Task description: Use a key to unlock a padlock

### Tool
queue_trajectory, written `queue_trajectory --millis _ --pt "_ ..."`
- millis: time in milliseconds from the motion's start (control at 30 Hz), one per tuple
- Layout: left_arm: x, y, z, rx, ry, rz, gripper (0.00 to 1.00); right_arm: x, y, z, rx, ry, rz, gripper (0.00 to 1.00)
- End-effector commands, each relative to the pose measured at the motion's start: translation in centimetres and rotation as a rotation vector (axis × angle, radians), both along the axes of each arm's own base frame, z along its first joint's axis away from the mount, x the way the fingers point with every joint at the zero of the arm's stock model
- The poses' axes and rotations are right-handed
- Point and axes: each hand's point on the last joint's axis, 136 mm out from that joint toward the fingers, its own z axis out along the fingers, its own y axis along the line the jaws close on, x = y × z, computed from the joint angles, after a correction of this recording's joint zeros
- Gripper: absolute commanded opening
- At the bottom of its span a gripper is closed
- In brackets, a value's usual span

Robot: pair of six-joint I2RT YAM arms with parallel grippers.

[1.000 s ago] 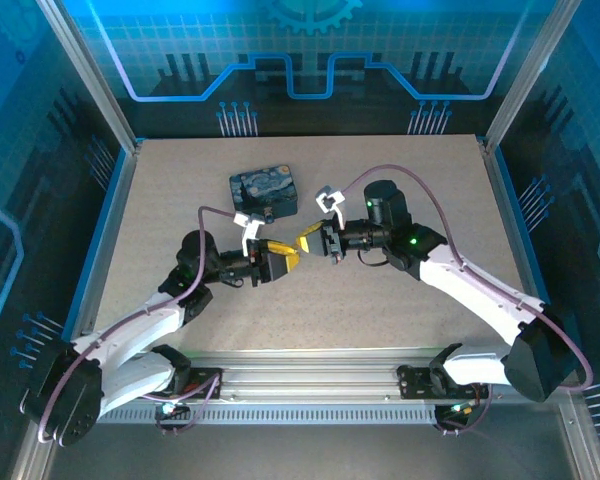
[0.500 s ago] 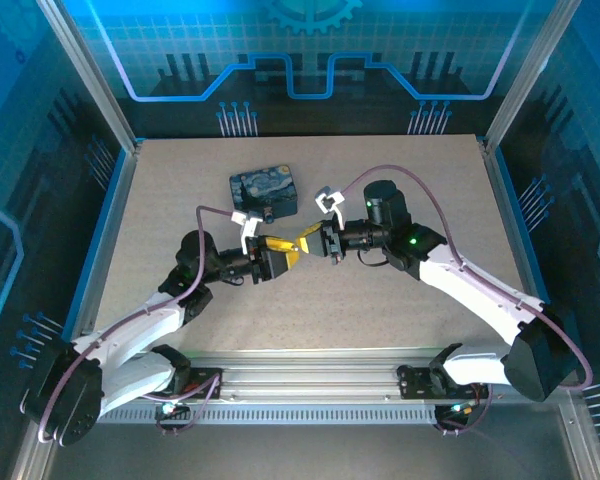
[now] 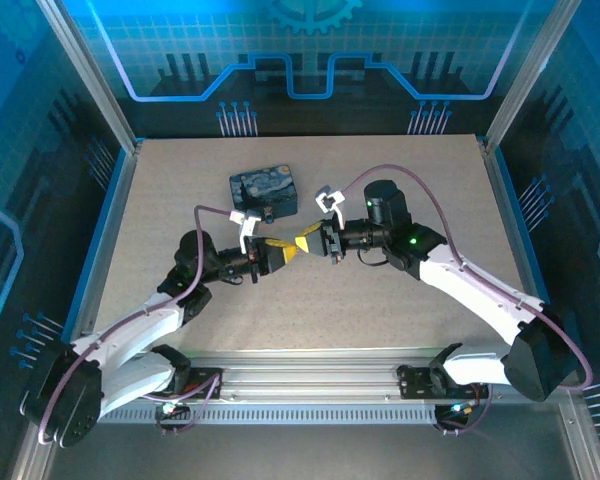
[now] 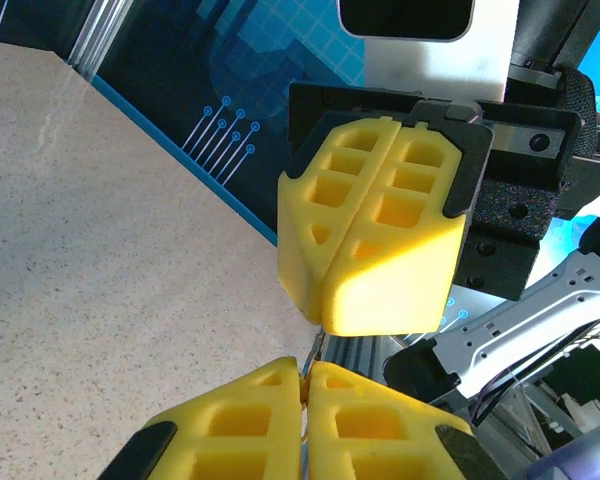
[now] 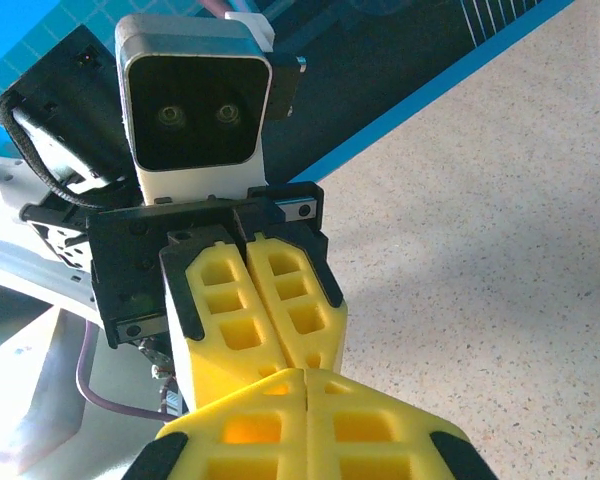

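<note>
Facing closed end effectors [image 3: 288, 249] [image 3: 304, 242], starry-print tin [image 3: 264, 191]

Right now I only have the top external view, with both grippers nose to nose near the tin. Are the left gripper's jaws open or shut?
Observer: Shut. In the left wrist view the left gripper is closed, with only a narrow gap.
Operator: And the right one?
Observer: Also shut. The right gripper shows a closed seam in its own wrist view.
Operator: Anything between the tips?
Observer: A thin dark sliver sits where the two tips meet. I cannot tell what it is.
</note>
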Motion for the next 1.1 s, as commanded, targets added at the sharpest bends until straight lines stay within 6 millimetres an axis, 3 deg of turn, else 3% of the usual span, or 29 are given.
queue_trajectory --millis 0,200,567,733,967,1067 --pt "-0.02 0.51 0.51 -0.009 -0.031 0.018 0.12 -0.2 0.04 0.24 0.016 -0.002 0.005 0.0" --pt "-0.01 0.54 0.55 -0.01 -0.026 0.015 0.21 -0.21 0.16 0.31 0.024 0.003 0.009 0.0" --pt "0.14 0.75 0.31 -0.013 -0.012 0.022 0.19 -0.1 -0.1 0.36 0.025 -0.006 -0.009 0.0" --pt "0.03 0.34 0.11 -0.01 0.005 -0.012 0.23 0.03 -0.13 0.4 0.031 -0.005 -0.018 0.0" --pt "0.12 0.04 -0.23 -0.011 0.017 -0.032 0.22 0.0 -0.13 0.77 0.041 -0.012 -0.02 0.0" --pt "0.18 0.07 -0.15 -0.014 0.014 -0.029 0.14 0.01 -0.1 0.83 0.042 -0.014 -0.018 0.0"
